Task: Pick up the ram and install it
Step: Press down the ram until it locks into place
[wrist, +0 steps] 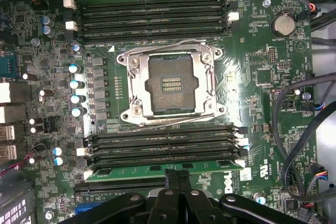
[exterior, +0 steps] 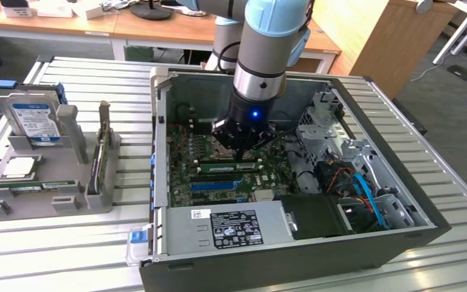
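The ram (wrist: pixel 131 170) is a long green stick sitting on edge in the memory slot closest to my gripper (wrist: pixel 178 178), on the motherboard beside the bare processor socket (wrist: pixel 170 82). My gripper's two black fingers (wrist: pixel 171 184) are shut together, with their tips on the middle of the stick's top edge. From outside, the gripper (exterior: pixel 242 157) reaches straight down into the open computer case (exterior: pixel 396 182), and the ram (exterior: pixel 231 165) shows as a green strip just under it.
A grey parts tray (exterior: pixel 95 201) on the exterior view's left holds a hard drive (exterior: pixel 32 115) with a blue-white label, a square silver processor (exterior: pixel 21 166) and a flat green board (exterior: pixel 43 185). Cables (exterior: pixel 363 188) and a drive cage (exterior: pixel 327 125) crowd the case's right side.
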`<action>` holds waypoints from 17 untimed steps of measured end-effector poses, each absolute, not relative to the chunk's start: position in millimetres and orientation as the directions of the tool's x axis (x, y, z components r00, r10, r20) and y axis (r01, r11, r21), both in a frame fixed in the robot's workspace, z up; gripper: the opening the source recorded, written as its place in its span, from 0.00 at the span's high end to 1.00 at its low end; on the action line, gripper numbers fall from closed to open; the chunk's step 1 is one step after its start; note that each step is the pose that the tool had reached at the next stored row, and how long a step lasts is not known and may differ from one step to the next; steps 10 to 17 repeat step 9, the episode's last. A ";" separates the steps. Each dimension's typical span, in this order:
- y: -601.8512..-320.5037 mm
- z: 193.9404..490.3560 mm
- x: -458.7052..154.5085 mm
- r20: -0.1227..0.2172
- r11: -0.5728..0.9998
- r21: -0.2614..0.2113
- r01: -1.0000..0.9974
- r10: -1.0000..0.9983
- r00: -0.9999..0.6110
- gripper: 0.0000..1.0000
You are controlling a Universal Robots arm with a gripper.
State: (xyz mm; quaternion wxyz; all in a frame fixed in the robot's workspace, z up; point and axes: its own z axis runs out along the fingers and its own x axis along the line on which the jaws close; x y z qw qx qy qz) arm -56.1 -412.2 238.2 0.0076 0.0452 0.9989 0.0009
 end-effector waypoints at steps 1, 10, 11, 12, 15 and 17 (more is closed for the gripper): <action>-412.2 238.5 -56.0 -0.015 0.996 0.003 0.090 0.090 -0.996 0.89; -412.2 238.8 -56.0 -0.015 0.996 0.002 0.090 0.090 -0.996 0.89; -412.2 238.8 -56.0 -0.015 0.996 0.002 0.090 0.090 -0.996 0.89; -412.2 238.8 -56.0 -0.015 0.996 0.002 0.090 0.090 -0.996 0.89; -412.2 238.8 -56.0 -0.015 0.996 0.002 0.090 0.090 -0.996 0.89; -412.2 238.8 -56.0 -0.015 0.996 0.002 0.090 0.090 -0.996 0.89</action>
